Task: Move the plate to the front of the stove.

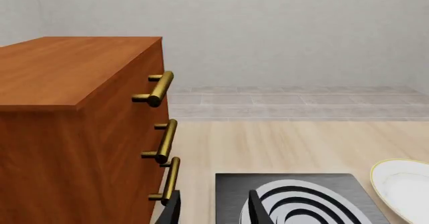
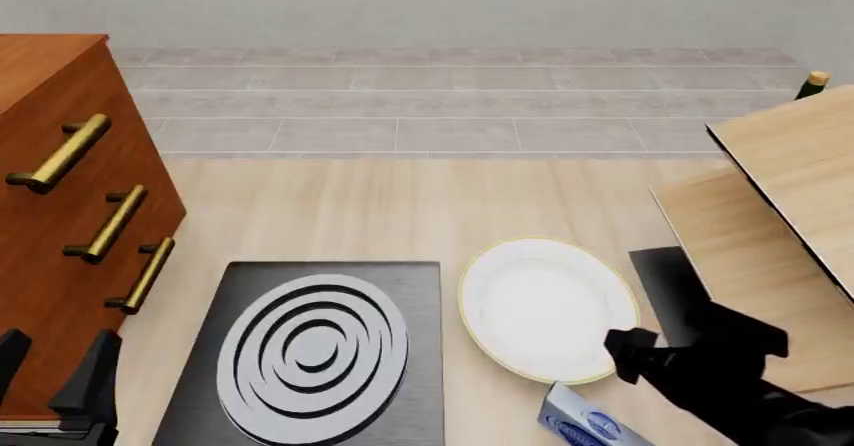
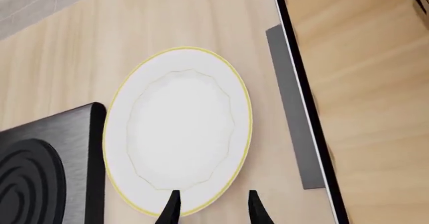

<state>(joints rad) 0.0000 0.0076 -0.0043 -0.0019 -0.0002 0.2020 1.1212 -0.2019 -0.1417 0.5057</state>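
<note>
**Count of things on the worktop**

One plate (image 2: 547, 306), round and white with a thin yellow rim. One stove (image 2: 314, 351), a dark square slab bearing one burner of grey concentric rings. One wooden cabinet (image 2: 54, 216) with three brass handles down its front. One flat black rectangle (image 2: 663, 278) beside the plate. One blue and white packet (image 2: 587, 424), partly cut off by the front view's edge. Two end effectors: the left end effector (image 2: 54, 381) and the right end effector (image 2: 638, 351).

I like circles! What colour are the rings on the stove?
Light grey rings on the dark grey stove, clearest in the front view.
</note>
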